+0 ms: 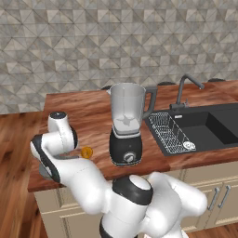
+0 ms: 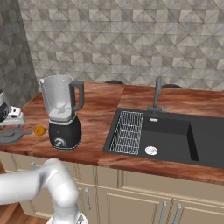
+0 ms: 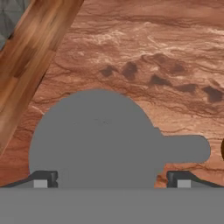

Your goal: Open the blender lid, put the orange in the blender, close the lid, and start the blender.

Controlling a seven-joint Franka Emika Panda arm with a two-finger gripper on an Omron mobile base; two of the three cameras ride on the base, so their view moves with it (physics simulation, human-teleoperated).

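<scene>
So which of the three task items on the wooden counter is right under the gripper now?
The flat round dark grey blender lid, lying between the open gripper fingertips. The small orange fruit and clear-jarred blender sit further along.

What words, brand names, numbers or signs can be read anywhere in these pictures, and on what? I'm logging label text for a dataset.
None can be read.
The blender: no brand or marks legible on its black base; the silver dial is too small to show any scale.
The blender lid: plain grey, no text.
The orange: no sticker.
The sink and the tap: no markings visible.
</scene>
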